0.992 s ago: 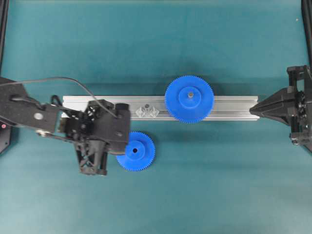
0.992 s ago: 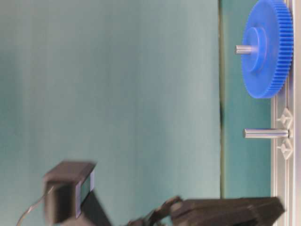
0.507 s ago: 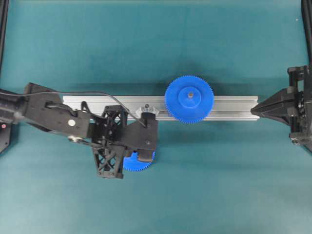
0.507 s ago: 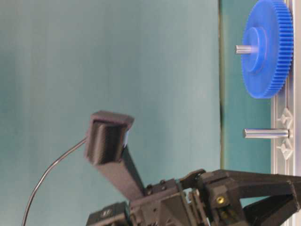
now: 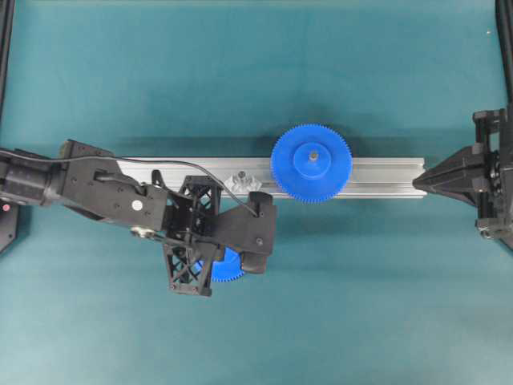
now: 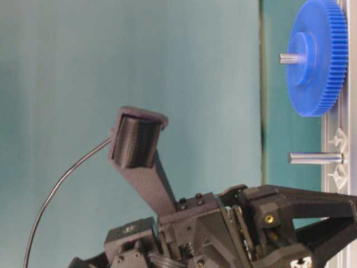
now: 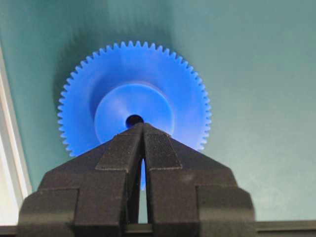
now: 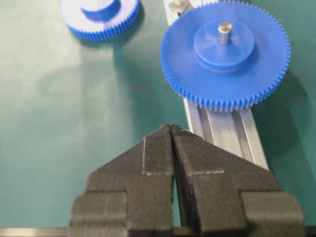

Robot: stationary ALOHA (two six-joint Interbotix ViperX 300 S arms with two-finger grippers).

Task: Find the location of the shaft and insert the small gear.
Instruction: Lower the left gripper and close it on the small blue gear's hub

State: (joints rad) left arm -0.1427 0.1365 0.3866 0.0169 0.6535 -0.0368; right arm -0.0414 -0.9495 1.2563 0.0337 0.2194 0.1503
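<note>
The small gear (image 7: 133, 94) lies flat on the teal mat in front of the rail. In the overhead view only its lower edge (image 5: 228, 269) shows under my left wrist. My left gripper (image 7: 142, 126) is shut and empty, its tips over the gear's raised hub just beside the dark hole; I cannot tell if they touch. The shaft (image 5: 240, 177) stands upright on the rail on its clear faceted base, left of the large gear; it also shows in the table-level view (image 6: 315, 158). My right gripper (image 8: 170, 127) is shut and empty at the rail's right end (image 5: 417, 181).
The ribbed aluminium rail (image 5: 377, 178) runs across the middle. The large blue gear (image 5: 311, 163) sits on it on its own grey pin (image 8: 224, 30). My left arm and its cable lie over the rail's left part. Black frame posts stand at both side edges.
My left arm has swung right and now covers most of the small gear, which lay clear beside it. The gear, shaft and right gripper have not moved.
</note>
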